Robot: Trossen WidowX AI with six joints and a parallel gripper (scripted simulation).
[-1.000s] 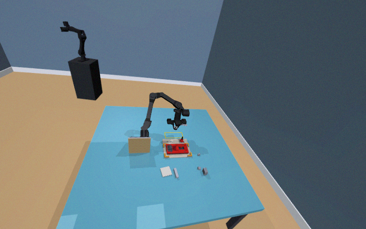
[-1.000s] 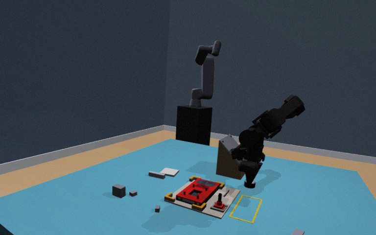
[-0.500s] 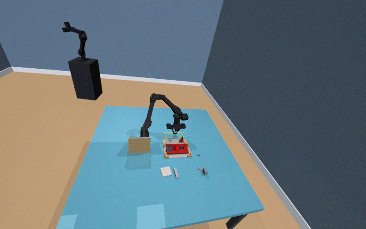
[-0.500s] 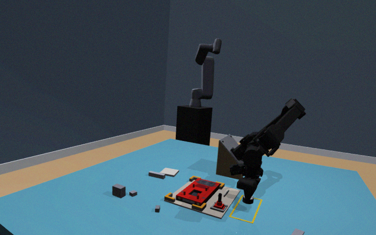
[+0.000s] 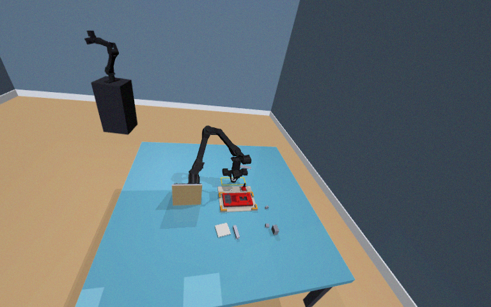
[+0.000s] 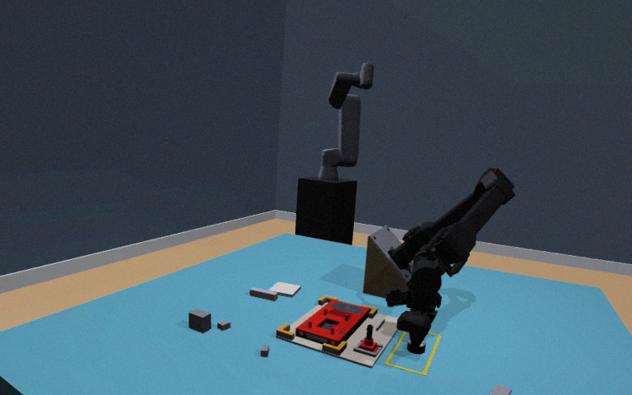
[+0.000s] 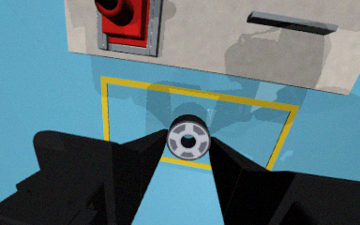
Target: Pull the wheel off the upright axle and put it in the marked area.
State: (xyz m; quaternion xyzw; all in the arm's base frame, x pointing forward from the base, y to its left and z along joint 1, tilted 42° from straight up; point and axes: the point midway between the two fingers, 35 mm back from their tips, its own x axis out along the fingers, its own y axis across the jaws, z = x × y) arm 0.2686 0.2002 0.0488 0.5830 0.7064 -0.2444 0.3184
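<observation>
- The gripper (image 5: 233, 178) (image 6: 415, 343) (image 7: 187, 137) is pinching the wheel (image 5: 233, 180) (image 6: 419, 350) (image 7: 188, 151), one finger pressing at 9 o'clock and one at 3 o'clock in the wrist view.
- The wheel is sitting off the axle (image 5: 244, 185) (image 6: 369, 332) (image 7: 112, 10), its spoked face showing, over the yellow outlined area (image 5: 233, 185) (image 6: 405, 369) (image 7: 202, 95). Whether it is touching the desk (image 5: 151, 253) (image 6: 139, 349) (image 7: 28, 94) is hard to tell.
- The step in hand appears to be setting down and releasing. Doing it well means keeping the wheel flat, making sure the desk is bearing it, then spreading both fingers evenly.
- In the wrist view the wheel is lying closer to the outline's 6 o'clock side, so a slight nudge toward 12 might be giving more margin.
- After release, rising straight up should be keeping the fingers from dragging or tipping the wheel.
- In that view the pale board (image 5: 220, 188) (image 6: 354, 358) (image 7: 197, 52) is lying beyond the outline at 12 o'clock; the axle is standing at 11, and a dark thin bar (image 6: 380, 324) (image 7: 291, 23) is lying at 1. A wide opening or sideways swing could be risking the axle.
</observation>
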